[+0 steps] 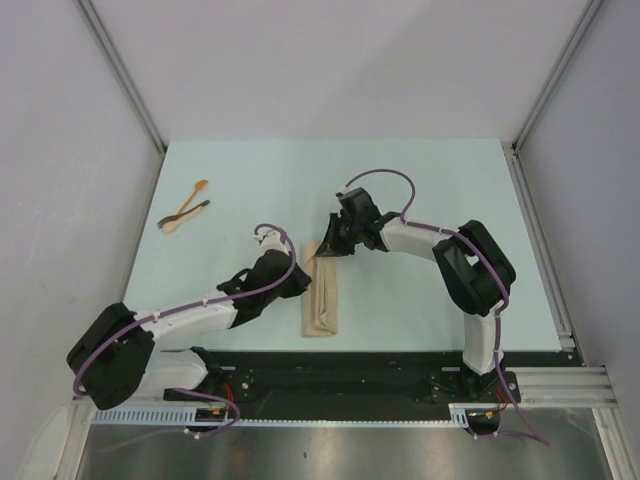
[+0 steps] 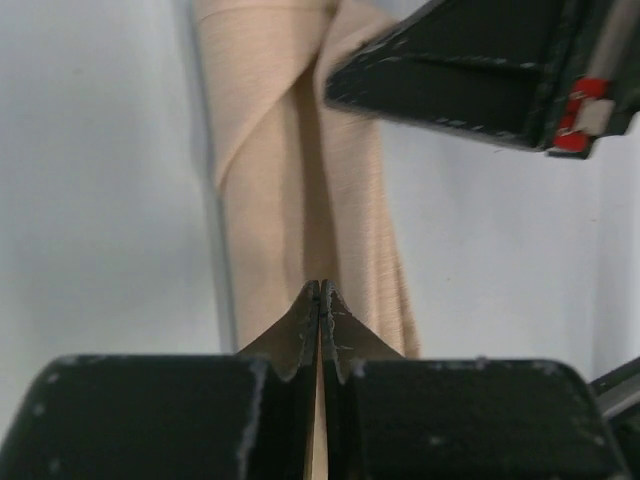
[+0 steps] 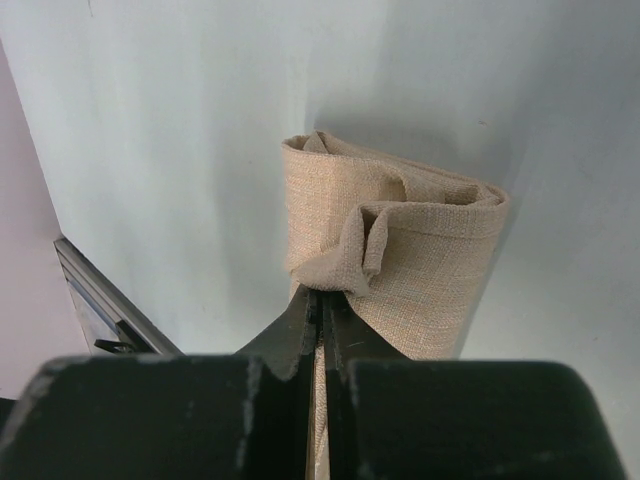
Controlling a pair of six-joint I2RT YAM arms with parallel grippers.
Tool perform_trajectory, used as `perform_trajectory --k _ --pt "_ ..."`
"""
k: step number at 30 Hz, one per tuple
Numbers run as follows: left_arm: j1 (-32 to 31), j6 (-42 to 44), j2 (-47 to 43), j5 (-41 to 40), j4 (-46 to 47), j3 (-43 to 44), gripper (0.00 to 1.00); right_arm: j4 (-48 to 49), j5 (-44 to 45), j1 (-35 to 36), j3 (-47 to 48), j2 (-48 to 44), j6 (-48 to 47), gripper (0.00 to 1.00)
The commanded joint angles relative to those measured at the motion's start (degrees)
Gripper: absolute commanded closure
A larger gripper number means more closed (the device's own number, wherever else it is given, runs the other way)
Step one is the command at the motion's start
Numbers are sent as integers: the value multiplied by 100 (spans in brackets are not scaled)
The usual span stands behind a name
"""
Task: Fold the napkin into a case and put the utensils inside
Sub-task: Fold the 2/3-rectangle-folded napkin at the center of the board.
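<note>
The napkin (image 1: 321,300) lies folded into a narrow beige strip, the case, in the middle of the table. My left gripper (image 1: 303,281) is at its left edge, jaws shut, with nothing between them in the left wrist view (image 2: 320,285). My right gripper (image 1: 326,250) is at the strip's far end, shut on a lifted fold of the napkin (image 3: 420,260), pinched at the tips (image 3: 318,293). The utensils lie crossed at the far left, apart from both grippers: a light orange wooden spoon (image 1: 198,191) and a darker brown piece (image 1: 197,208).
The pale blue table (image 1: 430,180) is bounded by grey walls and metal rails (image 1: 540,240). The black base rail (image 1: 340,370) runs along the near edge. One black finger of the right gripper (image 2: 470,70) shows above the napkin (image 2: 290,180) in the left wrist view.
</note>
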Motion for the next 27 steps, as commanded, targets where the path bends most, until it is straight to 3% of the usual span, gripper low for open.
perform_trajectory --k 1,7,11,19,27 --pt "24 377 464 436 1250 152 96 224 63 65 231 -139 78 100" --pt "24 -105 1335 173 391 557 98 189 291 91 99 -271 245 100" --pt "33 -229 1757 260 582 495 99 241 415 170 -6 -412 456 100" --pt "33 -273 1706 235 925 276 100 470 494 284 -86 -526 711 100" --pt "33 -204 1548 182 961 108 100 1058 108 355 -24 88 983 100"
